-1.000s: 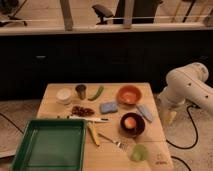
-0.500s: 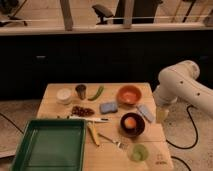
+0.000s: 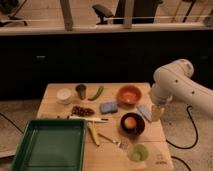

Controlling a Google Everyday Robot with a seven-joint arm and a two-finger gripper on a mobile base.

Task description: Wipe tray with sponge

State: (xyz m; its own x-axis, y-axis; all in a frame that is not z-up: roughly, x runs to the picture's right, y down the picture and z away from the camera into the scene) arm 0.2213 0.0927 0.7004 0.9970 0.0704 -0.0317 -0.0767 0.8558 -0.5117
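Observation:
The green tray (image 3: 50,146) lies at the front left, overhanging the wooden table's (image 3: 55,107) corner. The blue sponge (image 3: 108,106) lies flat mid-table, between the green vegetable and the dark bowl. My gripper (image 3: 156,113) hangs from the white arm (image 3: 176,84) at the table's right edge, just right of a pale blue-grey slab (image 3: 144,112). It is open and holds nothing. It is well over two hands' widths from the sponge, up and to its right, and far from the tray.
Around the sponge are an orange bowl (image 3: 129,94), a dark bowl with an orange fruit (image 3: 132,124), a white cup (image 3: 64,95), a dark cup (image 3: 81,91), a green vegetable (image 3: 96,92), a green cup (image 3: 138,152), a yellow item (image 3: 93,133) and cutlery (image 3: 90,118).
The arm has swung left, bringing the gripper from off the table's right side to its right edge beside the pale slab. Nothing on the table has moved.

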